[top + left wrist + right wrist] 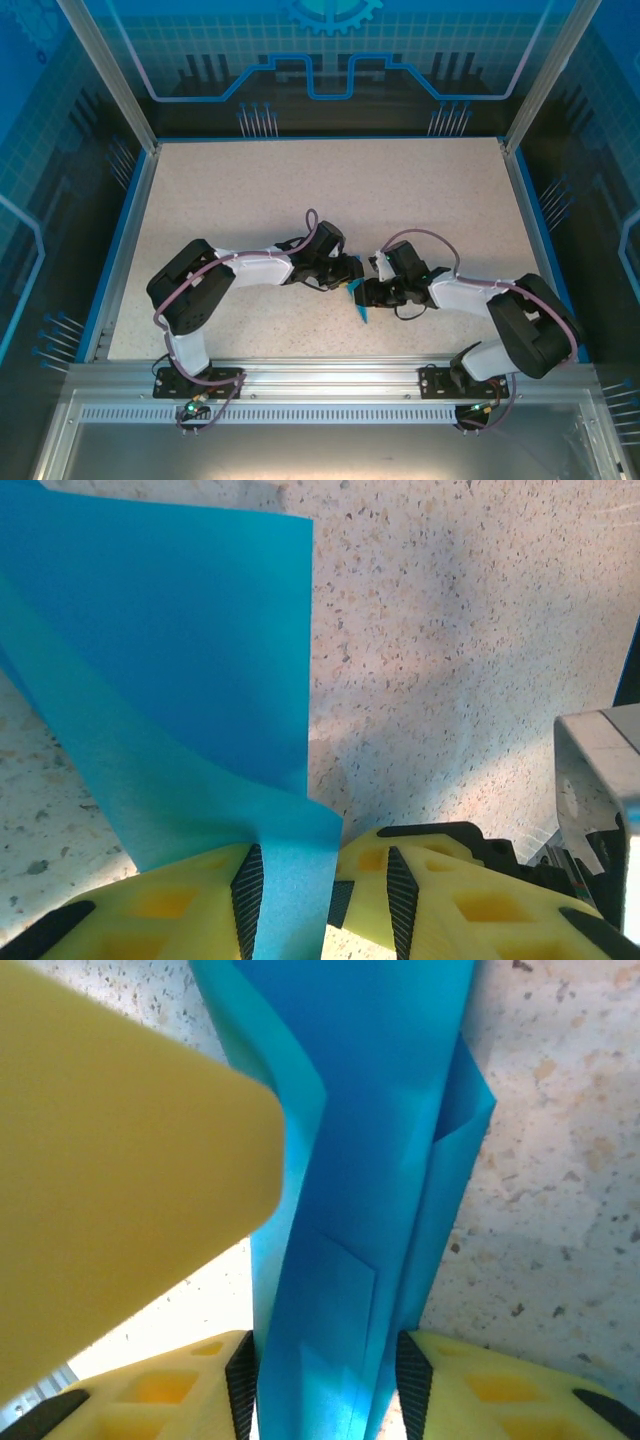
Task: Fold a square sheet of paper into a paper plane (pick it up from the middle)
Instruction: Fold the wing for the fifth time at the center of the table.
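Speckled beige bench (330,190) fills the floor of a blue-lit enclosure, with an aluminium rail (330,375) along its near edge where both arms are bolted. In the near half, about midway across, the paper plane (358,302) shows from above as a small bright blue sliver. Its tip points toward the rail, right where the two wrists meet.

On the left wrist camera the blue paper runs in between the left fingers (170,915). It lies against the black pad of one finger, and a bare slot shows between its other edge and the opposite pad, so these fingers are apart. Beyond them the paper widens into a broad flat panel with a square corner, held up over the bench.

On the right wrist camera the paper fills the whole gap between the right fingers (500,1390) and touches both pads. They stand apart by the paper's width, and I cannot tell whether they are squeezing it. Overlapping folded layers and long creases are plain here, and the left camera also shows overlapping layers, with a long diagonal fold edge. A big blurred yellow shape (120,1160) sits just beside the paper.

From above, the left arm (250,270) reaches right and the right arm (470,295) reaches left. Their elbows are bent outward and their wrists are low and nearly nose to nose.
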Available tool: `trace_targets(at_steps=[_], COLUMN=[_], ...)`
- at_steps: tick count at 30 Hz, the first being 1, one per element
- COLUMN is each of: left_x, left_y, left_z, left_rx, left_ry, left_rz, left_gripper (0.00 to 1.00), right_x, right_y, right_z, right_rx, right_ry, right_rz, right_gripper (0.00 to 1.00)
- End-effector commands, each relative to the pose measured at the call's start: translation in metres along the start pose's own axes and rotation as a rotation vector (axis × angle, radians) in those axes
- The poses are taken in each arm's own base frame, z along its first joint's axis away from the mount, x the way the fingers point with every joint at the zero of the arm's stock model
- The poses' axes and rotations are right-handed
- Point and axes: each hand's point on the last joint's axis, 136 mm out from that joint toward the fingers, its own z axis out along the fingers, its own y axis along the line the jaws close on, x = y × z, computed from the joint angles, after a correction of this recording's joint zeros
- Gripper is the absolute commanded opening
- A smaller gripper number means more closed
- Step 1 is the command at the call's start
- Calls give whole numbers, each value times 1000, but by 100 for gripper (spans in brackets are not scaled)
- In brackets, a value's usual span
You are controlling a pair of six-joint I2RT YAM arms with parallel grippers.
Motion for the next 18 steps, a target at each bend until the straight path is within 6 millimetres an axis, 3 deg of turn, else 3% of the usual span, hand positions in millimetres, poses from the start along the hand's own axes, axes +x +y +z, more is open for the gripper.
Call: trace_targets(at_steps=[1, 8, 18], left_x=[0, 0, -2], left_y=[-12, -14, -6], left_z=[-1, -2, 4], left_rx=[30, 29, 7], left_ry=[9, 8, 16], left_rz=[26, 31, 24], left_gripper=[42, 42, 42], right_x=[-1, 2, 15], right_y=[2, -8, -19], right_z=[5, 5, 16], right_rx=[7, 2, 12], right_ry=[7, 2, 65], right_rz=[-8, 37, 67], right_gripper=[38, 22, 22])
